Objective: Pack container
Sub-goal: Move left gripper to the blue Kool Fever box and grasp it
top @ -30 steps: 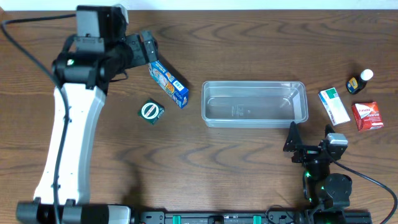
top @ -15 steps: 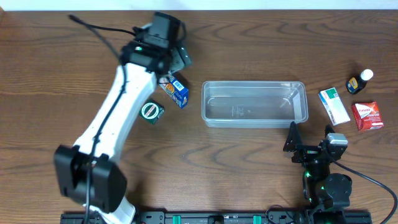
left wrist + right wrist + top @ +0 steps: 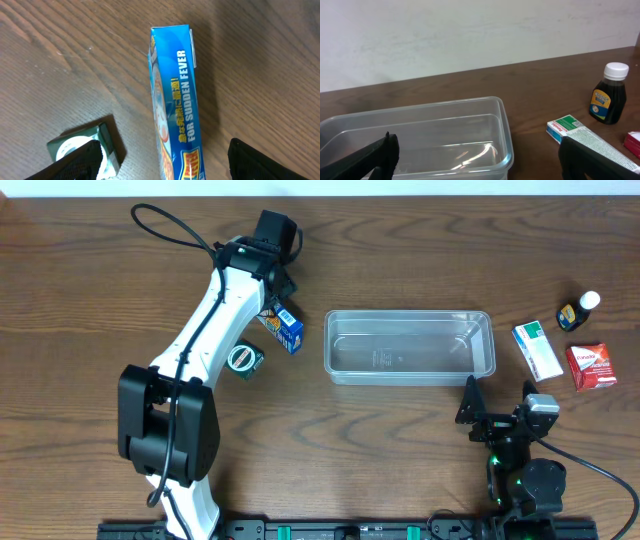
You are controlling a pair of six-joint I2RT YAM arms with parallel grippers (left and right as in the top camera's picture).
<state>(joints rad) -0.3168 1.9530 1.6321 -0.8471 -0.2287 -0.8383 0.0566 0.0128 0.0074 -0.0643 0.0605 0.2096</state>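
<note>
Left gripper (image 3: 274,290) hangs open over the wooden table (image 3: 400,450), its dark fingertips (image 3: 75,160) wide apart on either side of a blue carton (image 3: 175,100) and not touching it. In the left wrist view the carton lies lengthwise between them. A small green box (image 3: 242,359) sits just beside the carton, at its 7 o'clock.

At the middle of the table lies the container (image 3: 408,313), a clear rectangular tub, long side running 9 to 3 o'clock. Only its bare see-through floor shows inside.

From the container, the left gripper and the carton are near its short end, at 9 to 10 o'clock, apart from it. The right gripper (image 3: 472,408), jaws spread wide, sits at the container's 5 o'clock, near its front wall.

At 3 o'clock, apart from the container, lie a white and green box (image 3: 537,350), a red box (image 3: 590,367) and a dark bottle (image 3: 578,312) with a white cap.
</note>
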